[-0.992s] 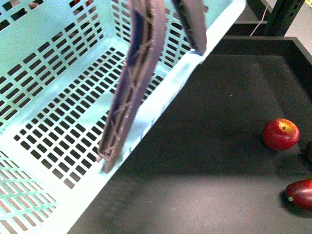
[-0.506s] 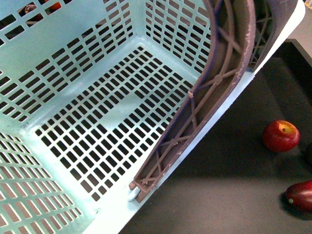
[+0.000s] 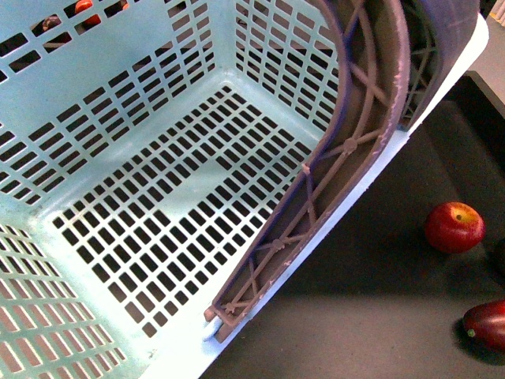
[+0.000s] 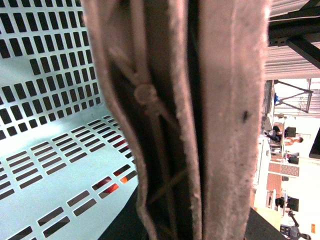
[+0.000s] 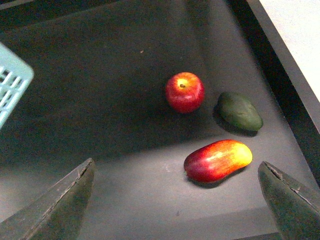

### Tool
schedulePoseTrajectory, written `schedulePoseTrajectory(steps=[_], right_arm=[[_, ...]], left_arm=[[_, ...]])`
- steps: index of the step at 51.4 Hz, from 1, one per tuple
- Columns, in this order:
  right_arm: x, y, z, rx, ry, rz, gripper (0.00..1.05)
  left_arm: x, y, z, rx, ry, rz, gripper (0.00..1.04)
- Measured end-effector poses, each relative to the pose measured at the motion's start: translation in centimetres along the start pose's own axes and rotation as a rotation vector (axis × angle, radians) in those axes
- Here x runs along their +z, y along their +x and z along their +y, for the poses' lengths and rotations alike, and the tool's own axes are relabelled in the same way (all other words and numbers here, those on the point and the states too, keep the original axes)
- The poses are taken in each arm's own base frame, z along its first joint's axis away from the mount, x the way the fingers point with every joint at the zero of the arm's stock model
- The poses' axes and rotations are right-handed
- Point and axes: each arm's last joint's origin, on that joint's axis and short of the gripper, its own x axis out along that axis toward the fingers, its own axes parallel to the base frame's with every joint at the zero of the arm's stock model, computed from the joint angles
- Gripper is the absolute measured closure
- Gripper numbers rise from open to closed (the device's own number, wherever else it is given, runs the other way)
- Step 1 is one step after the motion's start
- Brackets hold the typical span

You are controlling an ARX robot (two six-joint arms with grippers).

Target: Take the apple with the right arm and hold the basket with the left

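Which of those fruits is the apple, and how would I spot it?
Start at the big turquoise basket and look right onto the black tray. The apple is the round red fruit with a yellow patch at its stem; its neighbours are a long red fruit and a dark green fruit.

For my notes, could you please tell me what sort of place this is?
Probably a lab or workshop: a black, rimmed work tray, the basket and apple set out like test props, and screens and metal framing in the bright room behind.
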Motion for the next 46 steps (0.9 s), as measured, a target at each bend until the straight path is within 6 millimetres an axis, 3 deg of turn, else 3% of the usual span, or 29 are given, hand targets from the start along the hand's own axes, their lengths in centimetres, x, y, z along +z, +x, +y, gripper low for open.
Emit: schedulePoseTrajectory(steps=[8,15,21,29,46], right_arm=[[1.6,3.3,-0.8,-0.023,-0.016,0.011,0.09],[2.8,8.8,-1.7,-0.037,-0.099,0.051,0.09],[1.6,13.5,-2.8,-0.064,-0.146,0.175,0.09],[-0.2,16.6,-2.9,-0.053,-0.177,0.292,0.09],[-0.6,22.8,-1.4,-0.054,-0.221,0.372,0.09]], left_arm=[[0.0,0.0,0.0,0.000,0.000,0.000,0.87],[0.0,0.0,0.0,0.000,0.000,0.000,0.87],[0.0,0.0,0.0,0.000,0.000,0.000,0.87],[0.0,0.0,0.0,0.000,0.000,0.000,0.87],[0.0,0.0,0.0,0.001,0.001,-0.004,0.87]])
